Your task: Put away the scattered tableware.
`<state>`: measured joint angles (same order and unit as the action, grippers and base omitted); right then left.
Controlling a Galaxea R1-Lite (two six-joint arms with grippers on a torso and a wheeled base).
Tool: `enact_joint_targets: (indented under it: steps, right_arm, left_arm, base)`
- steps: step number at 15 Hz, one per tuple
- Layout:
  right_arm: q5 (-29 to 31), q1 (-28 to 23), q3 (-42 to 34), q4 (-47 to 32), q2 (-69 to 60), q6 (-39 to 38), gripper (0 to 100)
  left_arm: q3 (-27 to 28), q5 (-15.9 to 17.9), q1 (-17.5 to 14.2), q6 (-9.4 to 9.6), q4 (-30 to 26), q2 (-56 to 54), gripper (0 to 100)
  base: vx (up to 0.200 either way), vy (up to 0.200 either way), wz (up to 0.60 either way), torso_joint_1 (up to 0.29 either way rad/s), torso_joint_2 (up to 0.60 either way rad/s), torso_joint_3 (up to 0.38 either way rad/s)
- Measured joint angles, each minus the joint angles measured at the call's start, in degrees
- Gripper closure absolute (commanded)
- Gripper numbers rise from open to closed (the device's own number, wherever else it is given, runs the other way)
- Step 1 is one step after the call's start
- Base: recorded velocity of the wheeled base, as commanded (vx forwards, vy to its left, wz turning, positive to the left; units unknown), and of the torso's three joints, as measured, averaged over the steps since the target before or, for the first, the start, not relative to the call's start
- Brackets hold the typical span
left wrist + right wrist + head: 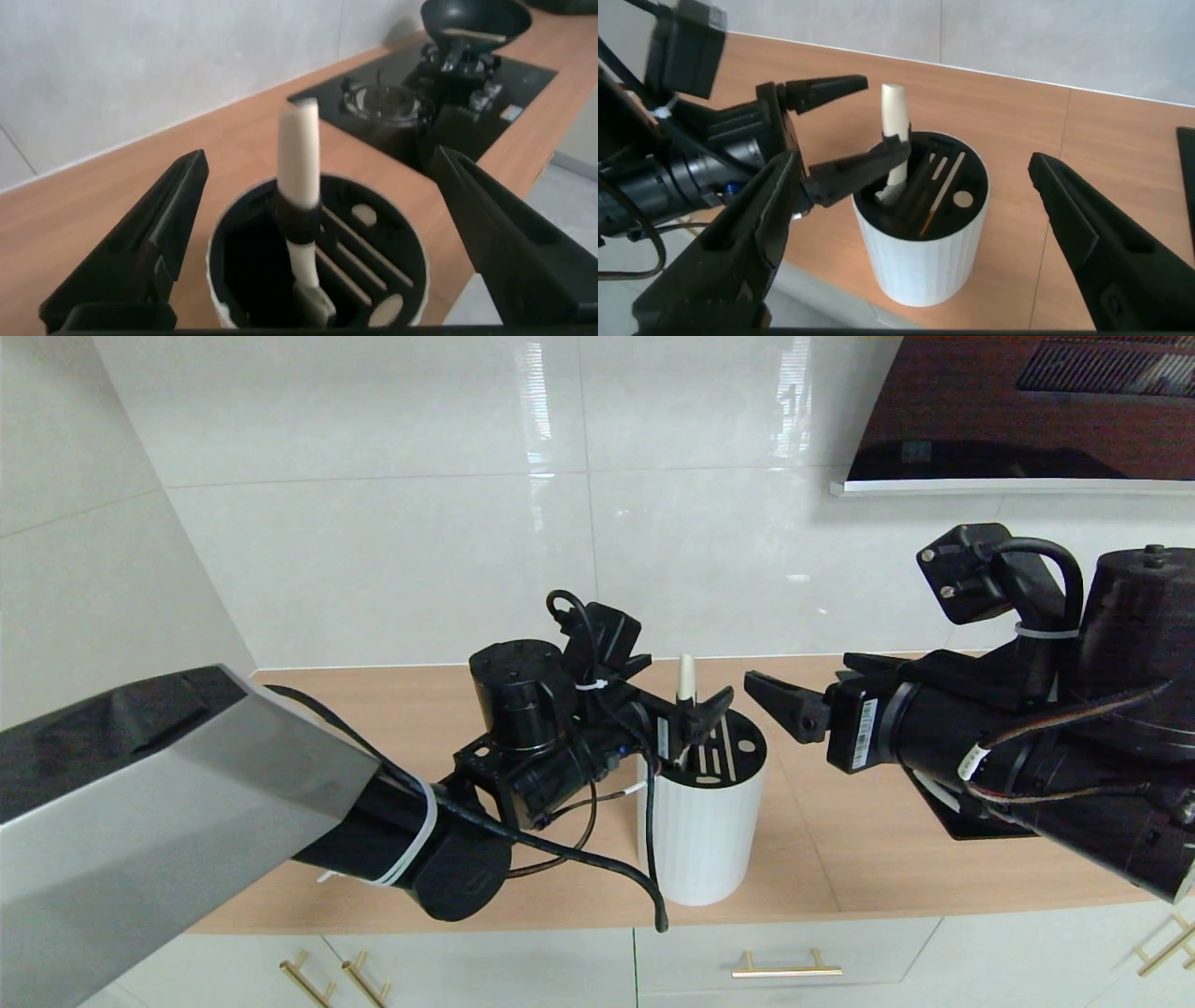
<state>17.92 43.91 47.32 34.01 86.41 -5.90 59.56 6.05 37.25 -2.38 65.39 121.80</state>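
A cream-handled utensil (pixel 299 159) stands upright in the white holder (pixel 700 831) on the tabletop (pixel 840 840). My left gripper (pixel 684 689) is spread either side of the handle. My right gripper (pixel 913 163), also spread, hovers beside the holder. This placing looks done, so next I'd lift the left gripper clear.

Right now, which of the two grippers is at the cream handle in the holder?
The left gripper: open, it straddles the cream handle standing in the white holder; the right gripper is off to one side.
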Motion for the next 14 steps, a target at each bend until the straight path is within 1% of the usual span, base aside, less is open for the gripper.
enact_joint_targets:
  steps: [3,4,6,8,10,11,13,14]
  right_arm:
    - [0.0,0.0,-0.1,0.1,0.0,0.0,0]
    - [0.0,0.0,-0.1,0.1,-0.1,0.0,0]
    - [0.0,-0.6,-0.2,0.3,-0.5,-0.1,0]
    - [0.0,-2.7,-1.0,0.3,-1.9,-0.1,0]
    - [0.0,-5.1,-2.9,0.2,-5.0,0.1,0]
    - [0.0,-6.3,-4.9,0.2,-8.1,0.4,0]
    - [-0.1,-7.9,-10.7,0.0,-15.2,0.8,0]
    - [-0.2,-9.0,-14.6,-0.1,-19.8,0.9,0]
  left_arm:
    - [0.0,-1.3,0.0,0.02,1.1,-1.0,0]
    - [0.0,-2.4,0.0,0.06,2.3,-2.0,0]
    - [-0.5,-5.7,-0.1,0.27,4.7,-5.5,0]
    - [-2.1,-8.7,-1.1,0.41,7.8,-10.8,0]
    - [-6.4,-9.7,-3.7,0.57,9.4,-17.6,0]
    - [-10.2,-9.9,-5.8,0.66,9.7,-22.3,0]
    - [-18.2,-10.1,-9.5,0.71,8.6,-31.8,0]
    - [-22.1,-10.2,-11.1,0.55,6.4,-37.7,0]
  base:
    - [0.0,0.0,0.0,0.0,0.0,0.0]
    - [0.0,0.0,0.0,0.0,0.0,0.0]
    - [0.0,0.0,0.0,0.0,0.0,0.0]
    - [0.0,0.0,0.0,0.0,0.0,0.0]
    - [0.0,0.0,0.0,0.0,0.0,0.0]
    - [0.0,0.0,0.0,0.0,0.0,0.0]
    - [0.0,0.0,0.0,0.0,0.0,0.0]
    - [0.0,0.0,0.0,0.0,0.0,0.0]
